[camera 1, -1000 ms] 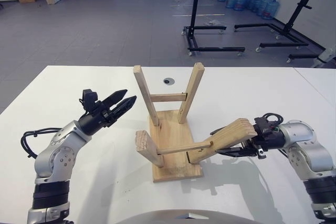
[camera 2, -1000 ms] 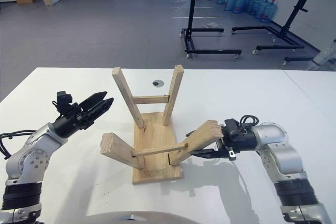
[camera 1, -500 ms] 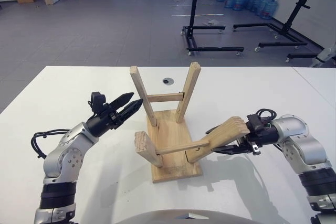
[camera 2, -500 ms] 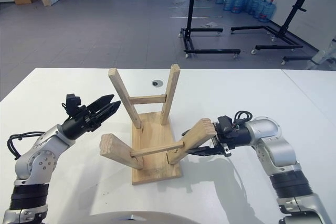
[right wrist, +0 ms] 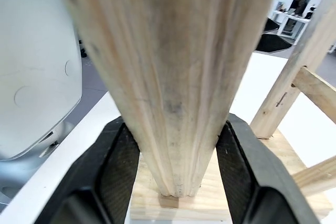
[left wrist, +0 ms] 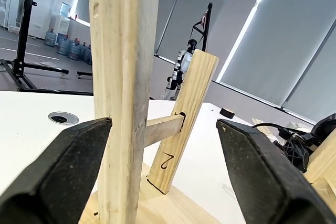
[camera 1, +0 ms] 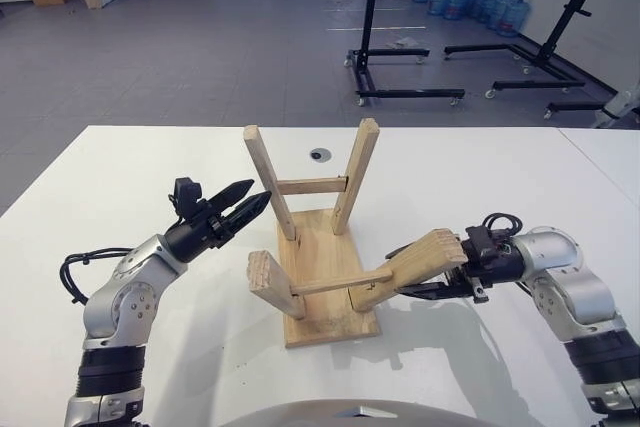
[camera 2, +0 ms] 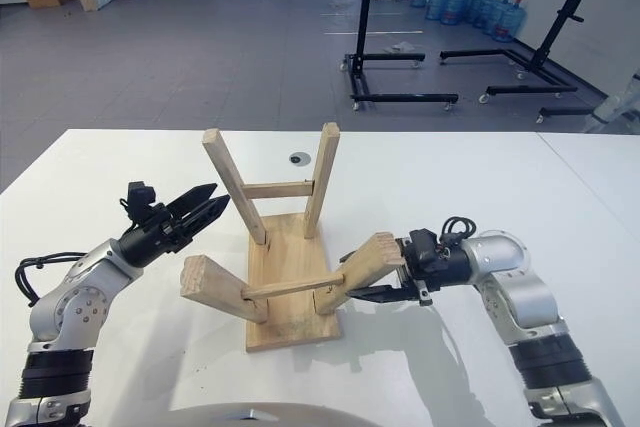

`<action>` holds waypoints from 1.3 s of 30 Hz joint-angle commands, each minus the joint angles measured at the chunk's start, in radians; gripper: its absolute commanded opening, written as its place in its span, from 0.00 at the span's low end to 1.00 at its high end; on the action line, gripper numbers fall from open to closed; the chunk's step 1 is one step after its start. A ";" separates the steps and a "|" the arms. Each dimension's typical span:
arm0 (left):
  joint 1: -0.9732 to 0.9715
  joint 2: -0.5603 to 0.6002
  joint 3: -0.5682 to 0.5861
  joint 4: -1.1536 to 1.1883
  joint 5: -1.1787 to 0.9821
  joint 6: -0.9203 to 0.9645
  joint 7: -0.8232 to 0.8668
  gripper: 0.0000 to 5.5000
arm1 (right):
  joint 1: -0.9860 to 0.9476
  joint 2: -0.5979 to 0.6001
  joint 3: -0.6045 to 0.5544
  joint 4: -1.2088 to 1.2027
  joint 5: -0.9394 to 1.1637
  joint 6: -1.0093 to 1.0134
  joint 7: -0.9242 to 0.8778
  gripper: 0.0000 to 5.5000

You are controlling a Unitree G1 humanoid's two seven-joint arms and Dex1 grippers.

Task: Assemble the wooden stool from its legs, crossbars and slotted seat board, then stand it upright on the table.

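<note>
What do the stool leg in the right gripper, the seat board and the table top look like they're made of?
The stool leg: bare, unpainted light wood, with grain lines and grey scuffs visible. The seat board: the same pale wood, probably unvarnished, since it shows no shine. The table top: a smooth white surface, likely laminate or painted board; its core cannot be told.

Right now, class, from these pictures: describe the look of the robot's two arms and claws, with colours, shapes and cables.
Both arms, left arm and right arm, have rounded silver-grey shells with black joint bands. The left claw and right claw are black, with two tapering pointed fingers. A black cable loops beside each arm.
</note>
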 commanded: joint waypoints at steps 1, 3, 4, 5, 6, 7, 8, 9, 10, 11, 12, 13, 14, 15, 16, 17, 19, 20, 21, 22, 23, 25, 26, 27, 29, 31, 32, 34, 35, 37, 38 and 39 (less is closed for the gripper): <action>-0.019 0.017 -0.004 0.011 0.019 -0.010 -0.010 0.66 | 0.082 0.046 0.048 0.084 -0.128 -0.097 -0.015 0.52; -0.020 0.019 -0.004 0.015 0.020 -0.012 -0.012 0.66 | 0.046 0.070 0.048 0.146 -0.147 -0.125 -0.016 0.59; -0.021 0.019 -0.004 0.016 0.021 -0.013 -0.013 0.66 | 0.031 0.075 0.045 0.158 -0.147 -0.124 -0.017 0.61; -0.020 0.019 -0.005 0.017 0.022 -0.014 -0.013 0.66 | 0.019 0.076 0.041 0.164 -0.141 -0.118 -0.016 0.65; -0.018 0.019 -0.006 0.017 0.022 -0.014 -0.013 0.66 | 0.010 0.077 0.035 0.167 -0.135 -0.113 -0.018 0.67; -0.016 0.019 -0.006 0.016 0.023 -0.015 -0.014 0.66 | 0.005 0.072 0.027 0.169 -0.130 -0.105 -0.018 0.71; -0.014 0.019 -0.007 0.015 0.023 -0.015 -0.014 0.66 | 0.003 0.066 0.021 0.169 -0.130 -0.097 -0.020 0.76; -0.011 0.019 -0.006 0.014 0.024 -0.015 -0.014 0.66 | 0.006 0.057 0.013 0.158 -0.132 -0.083 -0.032 0.77; -0.009 0.021 -0.006 0.012 0.025 -0.014 -0.013 0.66 | 0.012 0.047 0.006 0.148 -0.132 -0.070 -0.037 0.77; -0.006 0.023 -0.005 0.010 0.026 -0.013 -0.013 0.66 | 0.019 0.039 -0.005 0.143 -0.135 -0.066 -0.042 0.77; 0.002 0.029 -0.003 0.005 0.028 -0.012 -0.014 0.66 | 0.030 0.030 -0.014 0.137 -0.139 -0.060 -0.049 0.77; 0.013 0.039 -0.002 0.001 0.036 -0.013 -0.017 0.66 | 0.042 0.021 -0.024 0.133 -0.143 -0.056 -0.056 0.77; 0.028 0.052 0.001 -0.003 0.044 -0.015 -0.022 0.66 | 0.053 0.013 -0.031 0.131 -0.151 -0.058 -0.064 0.77; 0.051 0.077 0.003 -0.008 0.060 -0.015 -0.029 0.66 | 0.068 0.005 -0.040 0.135 -0.160 -0.062 -0.072 0.77; 0.082 0.109 0.002 -0.014 0.084 -0.018 -0.043 0.66 | 0.083 -0.001 -0.047 0.143 -0.168 -0.065 -0.079 0.77; 0.117 0.146 -0.002 -0.019 0.112 -0.021 -0.061 0.66 | 0.099 -0.007 -0.053 0.153 -0.173 -0.070 -0.082 0.77; 0.202 0.244 -0.024 -0.023 0.193 -0.040 -0.113 0.66 | 0.130 -0.006 -0.068 0.200 -0.186 -0.096 -0.091 0.77; 0.246 0.295 -0.036 -0.023 0.234 -0.054 -0.145 0.66 | 0.144 -0.003 -0.075 0.246 -0.202 -0.128 -0.095 0.77; 0.289 0.342 -0.044 -0.030 0.267 -0.074 -0.183 0.66 | 0.154 0.006 -0.086 0.316 -0.220 -0.176 -0.099 0.77; 0.324 0.375 -0.047 -0.042 0.285 -0.089 -0.215 0.66 | 0.163 0.015 -0.095 0.379 -0.235 -0.224 -0.103 0.77; 0.358 0.407 -0.059 -0.058 0.307 -0.101 -0.243 0.66 | 0.166 0.034 -0.106 0.476 -0.241 -0.288 -0.096 0.77; 0.406 0.443 -0.103 -0.100 0.336 -0.103 -0.280 0.66 | 0.149 0.063 -0.123 0.641 -0.244 -0.384 -0.074 0.77; 0.431 0.454 -0.142 -0.131 0.352 -0.101 -0.297 0.66 | 0.124 0.078 -0.125 0.720 -0.250 -0.422 -0.068 0.77; 0.452 0.456 -0.175 -0.164 0.363 -0.097 -0.300 0.66 | 0.099 0.087 -0.125 0.778 -0.257 -0.450 -0.059 0.77; 0.458 0.436 -0.238 -0.195 0.390 -0.095 -0.283 0.66 | 0.061 0.107 -0.114 0.828 -0.268 -0.478 -0.051 0.77; 0.451 0.400 -0.284 -0.208 0.402 -0.093 -0.255 0.66 | 0.032 0.114 -0.096 0.836 -0.277 -0.478 -0.041 0.77; 0.449 0.382 -0.308 -0.216 0.411 -0.090 -0.235 0.66 | 0.016 0.112 -0.091 0.847 -0.280 -0.476 -0.030 0.77; 0.441 0.348 -0.349 -0.216 0.443 -0.092 -0.188 0.66 | -0.031 0.105 -0.085 0.902 -0.291 -0.479 -0.006 0.77; 0.434 0.322 -0.367 -0.211 0.462 -0.093 -0.151 0.66 | -0.066 0.096 -0.087 0.954 -0.297 -0.487 0.013 0.77; 0.411 0.259 -0.401 -0.185 0.510 -0.099 -0.061 0.66 | -0.130 0.077 -0.106 1.066 -0.299 -0.511 0.049 0.77; 0.402 0.223 -0.415 -0.172 0.514 -0.102 -0.030 0.66 | -0.153 0.066 -0.120 1.127 -0.302 -0.528 0.053 0.77; 0.397 0.195 -0.431 -0.163 0.519 -0.104 -0.008 0.66 | -0.170 0.054 -0.132 1.181 -0.307 -0.544 0.056 0.77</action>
